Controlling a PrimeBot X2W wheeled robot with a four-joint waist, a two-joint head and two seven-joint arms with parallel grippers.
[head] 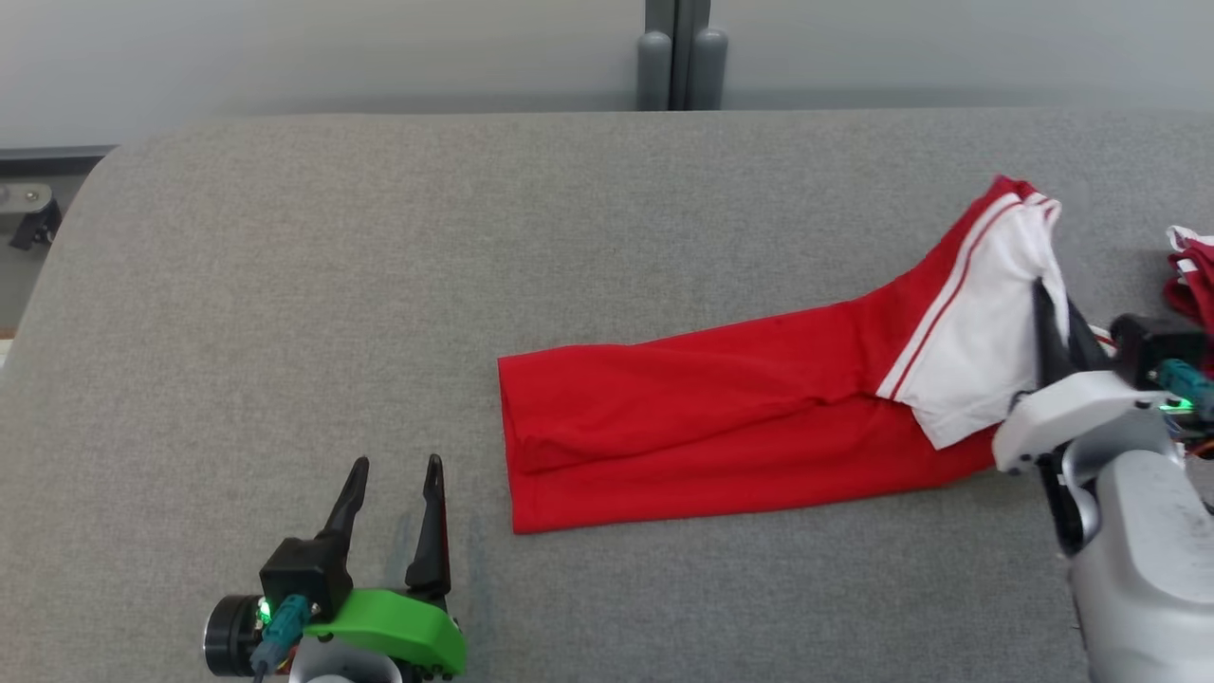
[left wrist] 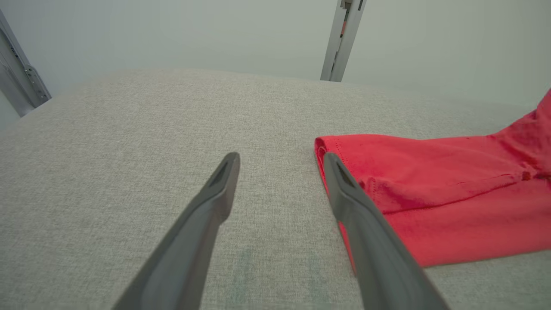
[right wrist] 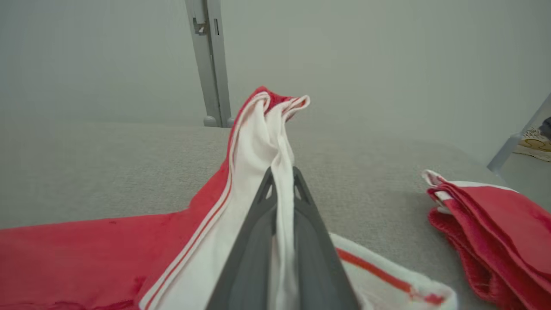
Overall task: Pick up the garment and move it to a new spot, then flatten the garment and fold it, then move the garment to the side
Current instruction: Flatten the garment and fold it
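The right fingers (right wrist: 254,245) are clenched on the white end of the red garment (head: 711,427), lifting it at 3 o'clock. The rest lies flat on the bench (head: 285,285). The left fingers (head: 432,531) are released and empty, with the hem just beside them at 2 o'clock.

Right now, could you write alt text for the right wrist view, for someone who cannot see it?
The right gripper is shut on the white, red-striped end of a red garment, holding that end raised above a grey padded surface. A second red garment lies bunched at the view's right, apart from the first.
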